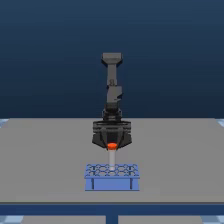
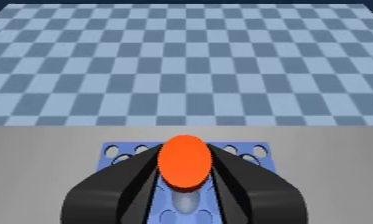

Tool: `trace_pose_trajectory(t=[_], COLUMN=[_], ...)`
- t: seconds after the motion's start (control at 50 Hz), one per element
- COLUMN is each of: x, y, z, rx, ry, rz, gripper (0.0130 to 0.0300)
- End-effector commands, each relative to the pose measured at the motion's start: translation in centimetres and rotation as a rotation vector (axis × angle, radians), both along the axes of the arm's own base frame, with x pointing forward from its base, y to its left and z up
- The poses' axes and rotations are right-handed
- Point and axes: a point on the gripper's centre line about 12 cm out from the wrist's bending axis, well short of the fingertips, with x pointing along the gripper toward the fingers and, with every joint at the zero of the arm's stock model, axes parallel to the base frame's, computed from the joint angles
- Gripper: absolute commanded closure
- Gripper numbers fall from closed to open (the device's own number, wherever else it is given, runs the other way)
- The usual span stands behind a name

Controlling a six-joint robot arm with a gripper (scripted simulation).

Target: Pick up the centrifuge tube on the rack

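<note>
The gripper (image 1: 112, 143) clamps the cap of the upright tube (image 1: 111, 158), directly above the rack (image 1: 111, 176) near the table's (image 1: 40, 160) front edge.

A flat grey table (image 1: 45, 160) fills the lower half of the exterior view, its surface plain and matte, with a straight near edge and pale blue corners just showing at the far edge on both sides. One thing rests directly on it: a small light-blue rectangular rack (image 1: 112, 183), standing near the middle of the table's width and close to the near edge. The rack's top has a grid of round holes, and its front face carries two dark vertical marks. In the wrist view the same grey surface (image 2: 40, 160) appears with the blue rack (image 2: 117, 152) on it, and beyond the table's edge lies a blue-and-grey checkered floor (image 2: 182, 65).
</note>
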Motion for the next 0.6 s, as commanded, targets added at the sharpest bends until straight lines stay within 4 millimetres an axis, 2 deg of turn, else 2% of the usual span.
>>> trace_pose_trajectory(t=[0.02, 0.6], x=[-0.07, -0.07], y=[0.0, 0.01], z=[0.34, 1.25], rx=[0.0, 0.0], ry=[0.018, 0.018], rz=[0.0, 0.001], gripper=[0.03, 0.03])
